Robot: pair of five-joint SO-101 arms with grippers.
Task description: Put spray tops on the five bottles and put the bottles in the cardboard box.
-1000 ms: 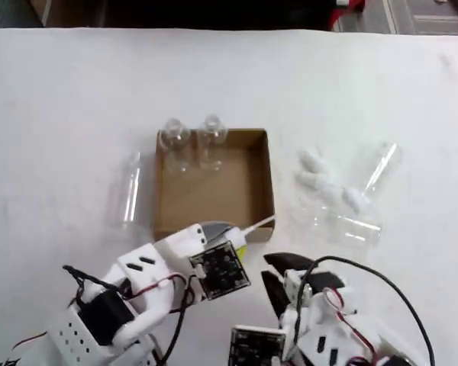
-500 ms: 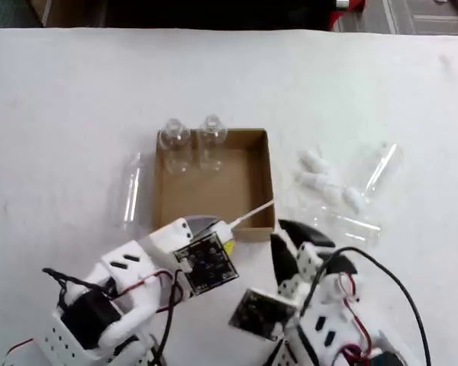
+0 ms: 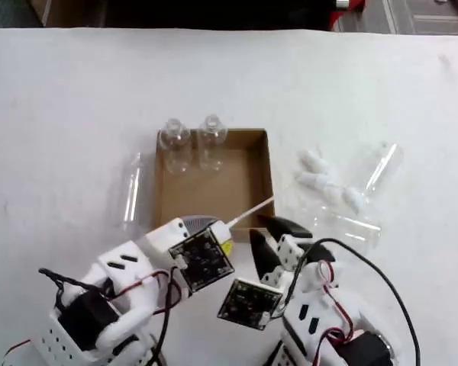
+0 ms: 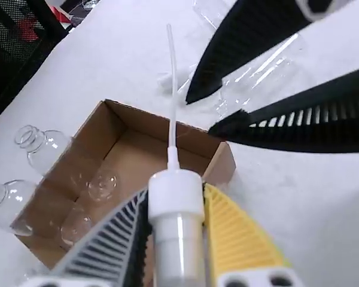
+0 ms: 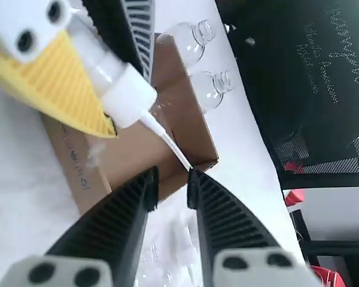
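While the white surface [image 3: 61, 99] carries everything, the open cardboard box [image 3: 244, 183] sits at its middle. The left gripper [image 3: 217, 231] hangs over the box's near wall, its grey and yellow fingers pinching a white spray top [image 4: 176, 209] whose thin tube points across the box. Just beside it, the right gripper [image 3: 257, 229] has its black fingers [image 5: 116, 221] spread, close to the tube's tip. Two uncapped clear bottles [image 3: 175, 145] are in the box against its far wall. A third bottle [image 3: 130, 191] lies just left of the box, and two more bottles [image 3: 351, 225] lie to its right near loose spray tops [image 3: 313, 171].
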